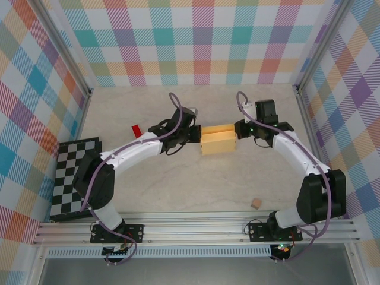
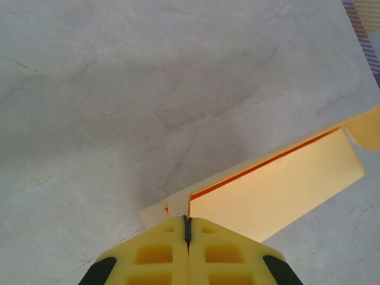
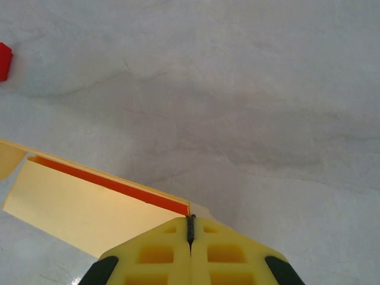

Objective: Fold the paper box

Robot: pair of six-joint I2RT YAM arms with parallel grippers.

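Note:
The paper box (image 1: 219, 140) is a yellow-orange folded cardboard piece held above the table between both arms. My left gripper (image 1: 199, 134) is shut on its left end; in the left wrist view the box (image 2: 279, 184) runs up to the right from the closed yellow fingers (image 2: 160, 252), with a thin orange edge showing. My right gripper (image 1: 239, 130) is shut on the right end; in the right wrist view the box (image 3: 83, 205) stretches left from the closed fingers (image 3: 222, 255).
A small red block (image 1: 135, 130) lies just behind the left arm and shows at the corner of the right wrist view (image 3: 3, 59). A tiny tan cube (image 1: 256, 203) sits near the front. A checkered board (image 1: 70, 175) lies at the left edge.

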